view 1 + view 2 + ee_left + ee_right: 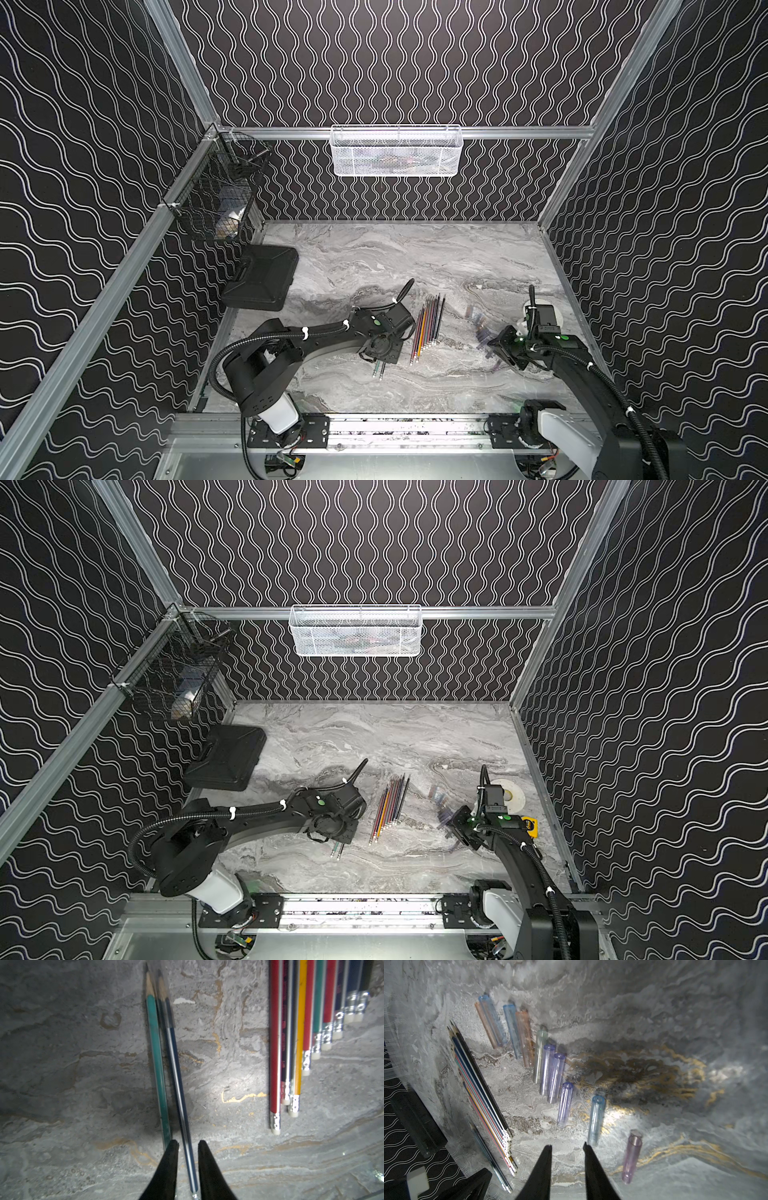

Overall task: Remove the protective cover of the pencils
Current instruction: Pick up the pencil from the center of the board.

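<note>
Entry: pencils at frame centre

Most lay in a tight row in both top views. A blue pencil, clear cover on its tip, lay beside a teal pencil, lower left of the row. Jaws of left gripper were narrowly parted astride the blue pencil. The right gripper was spread, empty, near loose tinted tubes.

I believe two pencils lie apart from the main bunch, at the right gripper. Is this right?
No: the two separate pencils lie at the left gripper, not the right gripper, as the left wrist view shows. They are indeed apart from the main bunch.
</note>
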Robot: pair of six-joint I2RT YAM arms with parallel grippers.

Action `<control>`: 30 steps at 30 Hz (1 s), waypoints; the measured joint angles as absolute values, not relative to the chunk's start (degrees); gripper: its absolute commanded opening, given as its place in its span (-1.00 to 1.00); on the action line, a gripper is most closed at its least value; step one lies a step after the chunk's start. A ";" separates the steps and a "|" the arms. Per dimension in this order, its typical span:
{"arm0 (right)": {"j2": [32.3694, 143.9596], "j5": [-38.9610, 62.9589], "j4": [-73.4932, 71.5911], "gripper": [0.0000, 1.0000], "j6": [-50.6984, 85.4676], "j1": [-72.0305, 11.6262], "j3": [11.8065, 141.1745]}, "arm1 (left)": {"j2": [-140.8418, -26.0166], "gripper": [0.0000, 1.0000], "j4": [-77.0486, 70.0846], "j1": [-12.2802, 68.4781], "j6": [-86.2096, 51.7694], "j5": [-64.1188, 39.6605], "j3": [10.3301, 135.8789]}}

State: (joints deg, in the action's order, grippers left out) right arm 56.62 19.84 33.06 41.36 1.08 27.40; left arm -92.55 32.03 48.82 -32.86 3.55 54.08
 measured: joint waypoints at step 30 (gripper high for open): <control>57.19 20.25 31.35 -0.43 41.36 1.08 26.59 | -95.26 -0.74 27.75 50.48 -33.80 1.91 52.31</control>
State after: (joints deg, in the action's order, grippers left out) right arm 57.19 20.25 31.35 41.36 1.08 26.59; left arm -95.26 27.75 50.48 -33.80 1.91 52.31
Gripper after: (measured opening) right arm 0.281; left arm 0.176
